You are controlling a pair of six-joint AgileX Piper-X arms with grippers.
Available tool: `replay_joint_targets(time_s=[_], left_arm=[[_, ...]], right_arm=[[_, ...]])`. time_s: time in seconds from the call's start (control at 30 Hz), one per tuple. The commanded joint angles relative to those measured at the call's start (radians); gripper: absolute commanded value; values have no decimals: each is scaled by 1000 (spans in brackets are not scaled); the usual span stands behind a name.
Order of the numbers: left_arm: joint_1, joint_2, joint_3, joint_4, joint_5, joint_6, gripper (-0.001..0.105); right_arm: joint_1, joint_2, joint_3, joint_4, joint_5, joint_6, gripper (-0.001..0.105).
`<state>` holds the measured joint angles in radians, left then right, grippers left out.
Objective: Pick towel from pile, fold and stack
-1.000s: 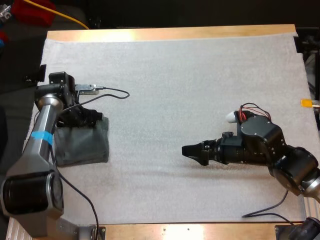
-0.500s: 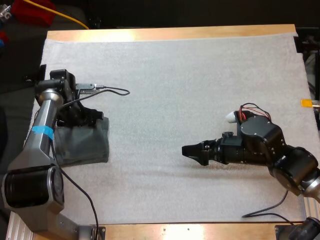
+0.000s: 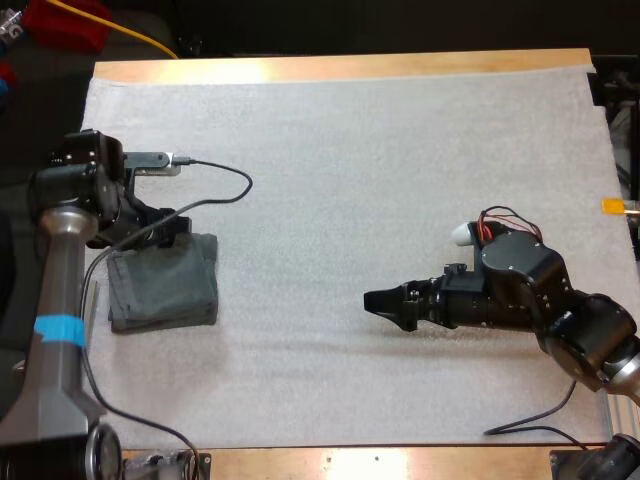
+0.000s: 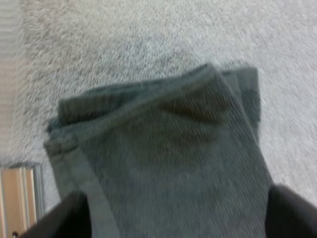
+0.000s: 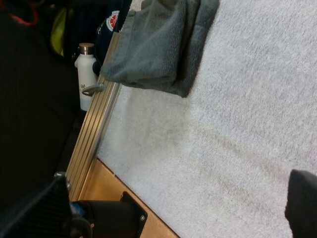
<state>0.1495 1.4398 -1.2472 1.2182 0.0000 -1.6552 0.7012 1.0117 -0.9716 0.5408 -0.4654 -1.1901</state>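
At the left of the white mat (image 3: pixel 350 180), the left end effector (image 3: pixel 172 228) hangs over the far edge of the folded towel (image 3: pixel 165 288), its fingers wide apart and clear of the cloth. I judge it should lift straight up so that no layer catches. The right end effector (image 3: pixel 385 305), also wide and empty, hangs high over mid-mat, well apart from the towel.

At 8 o'clock in the high view, the left arm's silver-grey metal tube link (image 3: pixel 55 290) wears 1 blue tape band (image 3: pixel 57 327) and ends in a black joint housing (image 3: pixel 75 190). At 4 o'clock, the right arm's glossy black angular housings (image 3: pixel 520 275) carry 1 white rounded cap (image 3: pixel 462 234) and a black 2-fingered end effector (image 3: pixel 383 307).
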Motion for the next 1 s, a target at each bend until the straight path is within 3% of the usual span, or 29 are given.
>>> replay_joint_targets(time_s=[0.0, 0.2, 0.3, 0.4, 0.63, 0.77, 0.97], left_arm=[[-3, -31, -7, 29, 0, -8, 68], [-3, -165, -7, 66, 4, -8, 68], [-3, -233, -7, 71, 49, -19, 68], [-3, -294, -7, 72, 90, -31, 68], [-3, -408, -7, 106, 94, -46, 68], [-3, -458, -7, 107, 110, -51, 68], [-3, -509, -7, 110, 138, -52, 68]], right_arm=[[2, -5, -4, -6, -11, -2, 85], [2, -5, -4, -6, -11, -2, 85], [2, -5, -4, -6, -6, -2, 85], [2, -5, -4, -6, 21, -14, 85], [-11, -5, -4, 17, 88, -60, 85], [-91, -5, -4, 73, 87, -78, 85], [-263, -5, -4, 177, 78, -183, 85]])
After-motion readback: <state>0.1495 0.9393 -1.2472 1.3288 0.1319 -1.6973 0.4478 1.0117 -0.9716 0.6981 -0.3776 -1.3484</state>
